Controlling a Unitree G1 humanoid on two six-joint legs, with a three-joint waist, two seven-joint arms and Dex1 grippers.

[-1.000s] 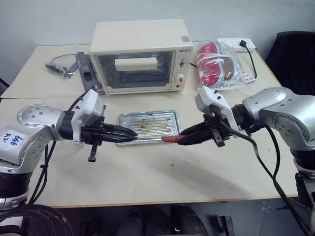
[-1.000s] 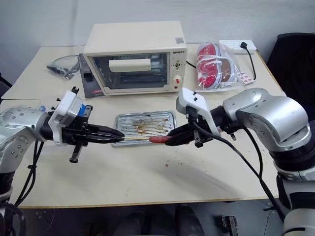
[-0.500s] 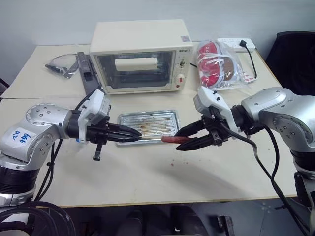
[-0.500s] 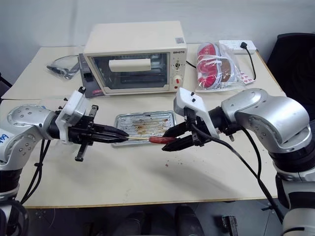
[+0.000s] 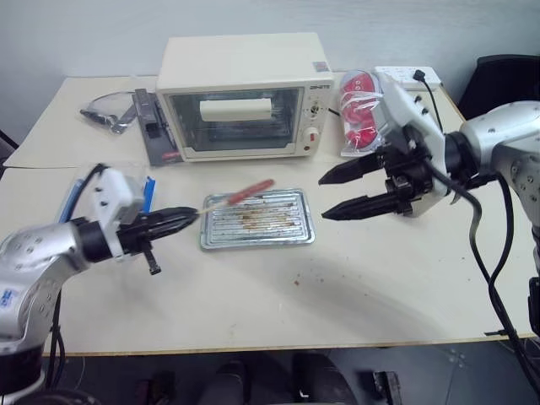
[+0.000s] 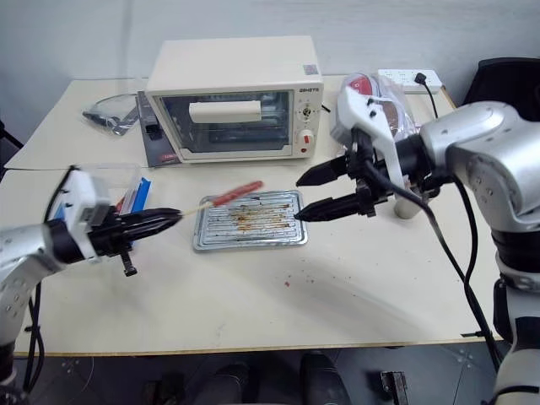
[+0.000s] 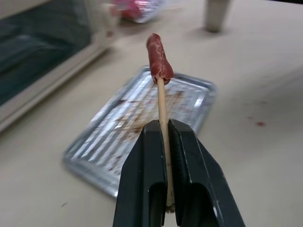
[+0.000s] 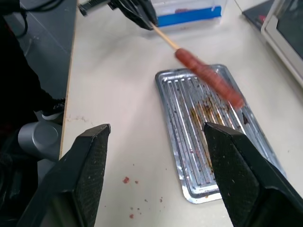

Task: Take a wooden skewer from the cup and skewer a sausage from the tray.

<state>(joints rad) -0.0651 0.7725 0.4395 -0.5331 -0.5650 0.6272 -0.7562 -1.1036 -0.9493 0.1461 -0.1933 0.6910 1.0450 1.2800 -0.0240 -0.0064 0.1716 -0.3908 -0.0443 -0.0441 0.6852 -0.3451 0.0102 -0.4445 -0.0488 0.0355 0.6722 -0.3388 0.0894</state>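
Note:
My left gripper is shut on the near end of the wooden skewer. The skewer slants up over the tray's left end with the reddish-brown sausage spiked on its far tip. In the left wrist view the stick runs between my closed fingers up to the sausage. The silver tray lies below, grease-stained. My right gripper hangs open above the table right of the tray, nothing between its fingers. The grey-beige cup stands farther right, partly behind my right arm.
A cream toaster oven stands behind the tray. A bag of red packets and a power strip lie at the back right. A clear box with blue strips sits by my left arm.
My right gripper opened, let go of the sausage and rose to the right. My left gripper drew back to the left, swinging the skewer with the sausage up over the tray.

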